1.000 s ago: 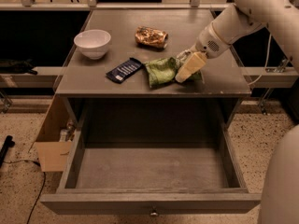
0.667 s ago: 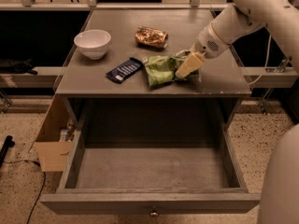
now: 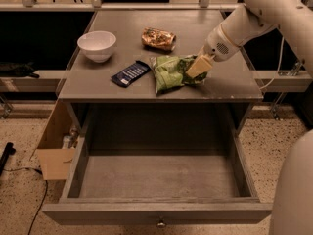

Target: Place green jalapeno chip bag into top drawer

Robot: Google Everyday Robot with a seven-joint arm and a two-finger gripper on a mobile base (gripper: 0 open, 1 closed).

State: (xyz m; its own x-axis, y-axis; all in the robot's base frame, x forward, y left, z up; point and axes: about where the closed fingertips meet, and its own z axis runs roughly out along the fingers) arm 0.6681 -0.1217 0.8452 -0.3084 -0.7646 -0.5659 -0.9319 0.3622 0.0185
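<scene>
The green jalapeno chip bag (image 3: pixel 168 75) lies crumpled on the grey table top (image 3: pixel 234 77), near its front edge and right of centre. My gripper (image 3: pixel 195 68) reaches in from the upper right on the white arm and sits on the bag's right end, touching it. The top drawer (image 3: pixel 156 213) is pulled wide open below the table top. Its inside is bare, and a small round knob (image 3: pixel 160 223) sits at the centre of its front.
A white bowl (image 3: pixel 97 45) stands at the table's left. A brown-gold can lies on its side behind the green bag. A flat dark-blue packet (image 3: pixel 129 73) lies to its left. An open cardboard box (image 3: pixel 54 146) stands on the floor left of the drawer.
My gripper has barely moved and is still at the green bag's right end. The bag stays on the table and the drawer stays open.
</scene>
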